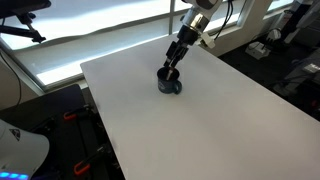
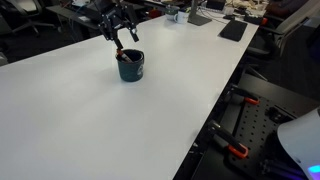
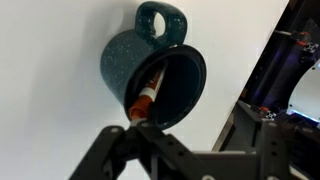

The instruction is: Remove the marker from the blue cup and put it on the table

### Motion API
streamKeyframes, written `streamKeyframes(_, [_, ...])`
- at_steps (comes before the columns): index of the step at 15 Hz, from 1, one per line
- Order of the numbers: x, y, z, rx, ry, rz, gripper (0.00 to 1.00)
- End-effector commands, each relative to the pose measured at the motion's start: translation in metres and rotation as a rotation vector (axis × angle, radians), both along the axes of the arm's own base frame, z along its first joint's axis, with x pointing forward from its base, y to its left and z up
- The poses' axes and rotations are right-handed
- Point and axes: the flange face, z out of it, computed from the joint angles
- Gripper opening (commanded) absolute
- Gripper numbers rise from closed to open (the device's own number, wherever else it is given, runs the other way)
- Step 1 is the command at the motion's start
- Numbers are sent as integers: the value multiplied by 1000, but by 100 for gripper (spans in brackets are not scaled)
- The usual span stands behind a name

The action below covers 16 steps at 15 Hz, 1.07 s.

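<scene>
The blue cup (image 1: pixel 170 84) (image 2: pixel 131 67) stands on the white table (image 1: pixel 210 120) (image 2: pixel 110 120). In the wrist view the cup (image 3: pixel 120 60) shows its handle at the top. The marker (image 3: pixel 148 92), reddish with a white band, leans inside it against the rim. My gripper (image 1: pixel 176 60) (image 2: pixel 121 40) hangs right over the cup. In the wrist view its fingers (image 3: pixel 135 126) are near the marker's upper end and are open. The marker's lower end is still inside the cup.
The table's edge runs close behind the cup (image 1: pixel 120 52). Black equipment and clamps sit beside the table (image 2: pixel 245 130). Clutter lies on desks at the back (image 2: pixel 225 25). A dark stand shows past the table edge (image 3: pixel 285 90).
</scene>
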Motion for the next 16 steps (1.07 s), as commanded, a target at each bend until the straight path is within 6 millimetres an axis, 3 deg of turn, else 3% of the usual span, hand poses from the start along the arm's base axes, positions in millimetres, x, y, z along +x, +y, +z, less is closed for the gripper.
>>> streamKeyframes(1, [-4, 7, 20, -41, -46, 31, 100])
streamKeyframes(7, [-4, 11, 19, -34, -42, 52, 100])
streamKeyframes(16, [-4, -1, 9, 9, -26, 124, 100])
